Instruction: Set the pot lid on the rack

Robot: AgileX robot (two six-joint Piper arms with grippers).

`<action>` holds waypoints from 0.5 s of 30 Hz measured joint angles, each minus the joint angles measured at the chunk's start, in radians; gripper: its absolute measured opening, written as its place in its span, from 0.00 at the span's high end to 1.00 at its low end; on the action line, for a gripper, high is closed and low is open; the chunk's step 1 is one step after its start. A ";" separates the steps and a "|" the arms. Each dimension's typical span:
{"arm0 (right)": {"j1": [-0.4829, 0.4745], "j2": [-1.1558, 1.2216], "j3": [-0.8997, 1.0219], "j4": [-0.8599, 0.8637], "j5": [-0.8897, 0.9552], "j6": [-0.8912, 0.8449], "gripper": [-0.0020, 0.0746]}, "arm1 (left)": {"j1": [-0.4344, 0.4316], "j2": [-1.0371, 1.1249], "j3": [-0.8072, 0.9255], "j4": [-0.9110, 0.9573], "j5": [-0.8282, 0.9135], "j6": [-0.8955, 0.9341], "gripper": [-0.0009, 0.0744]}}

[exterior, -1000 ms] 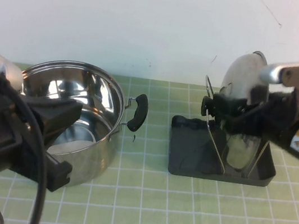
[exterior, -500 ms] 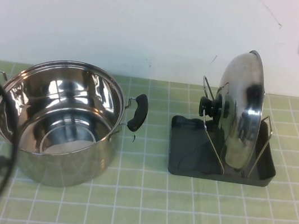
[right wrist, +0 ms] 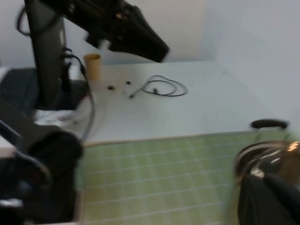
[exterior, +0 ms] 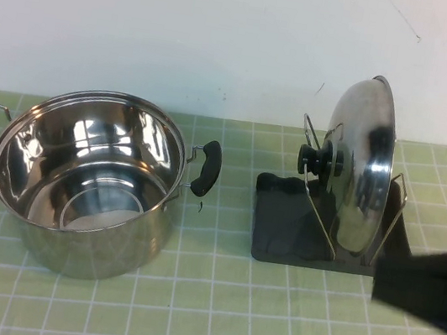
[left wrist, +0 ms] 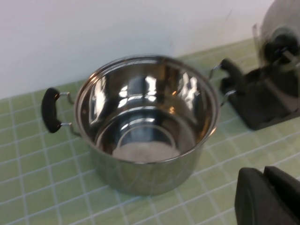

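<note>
The shiny pot lid (exterior: 364, 168) stands on edge in the wire loops of the dark grey rack (exterior: 282, 228), its black knob (exterior: 314, 159) facing the pot. It also shows blurred in the left wrist view (left wrist: 283, 23) above the rack (left wrist: 267, 101). My right gripper (right wrist: 265, 180) is empty with its fingers together; its arm (exterior: 430, 285) is a dark blur low at the right, in front of the rack. My left gripper (left wrist: 265, 176) is shut and empty, off the high view, near the pot's front left.
The deep steel pot (exterior: 85, 180) with two black side handles stands open at the left on the green grid mat. Beyond the mat, the right wrist view shows a white table with a cable (right wrist: 159, 86), a cup (right wrist: 92, 65) and a black stand (right wrist: 47, 51).
My right gripper moved away from the lid, which stays upright in the rack, and the arm swung away down to the right. My left arm pulled back out of the high view.
</note>
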 joint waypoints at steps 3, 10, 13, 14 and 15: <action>0.000 -0.028 0.000 -0.002 0.119 -0.144 0.97 | 0.000 -0.066 0.000 -0.037 -0.003 0.000 0.99; 0.000 -0.096 0.000 0.008 0.700 -0.558 0.97 | 0.000 -0.108 -0.004 -0.056 -0.003 -0.001 0.99; 0.000 -0.105 -0.002 0.050 1.122 -0.748 0.97 | 0.000 -0.108 -0.004 -0.062 -0.003 0.001 0.99; 0.000 -0.106 -0.008 0.136 1.269 -0.888 0.97 | 0.000 -0.108 -0.004 -0.064 -0.003 0.001 0.99; 0.000 -0.106 -0.021 0.226 1.413 -1.005 0.97 | 0.000 -0.108 -0.004 -0.064 -0.003 0.003 0.99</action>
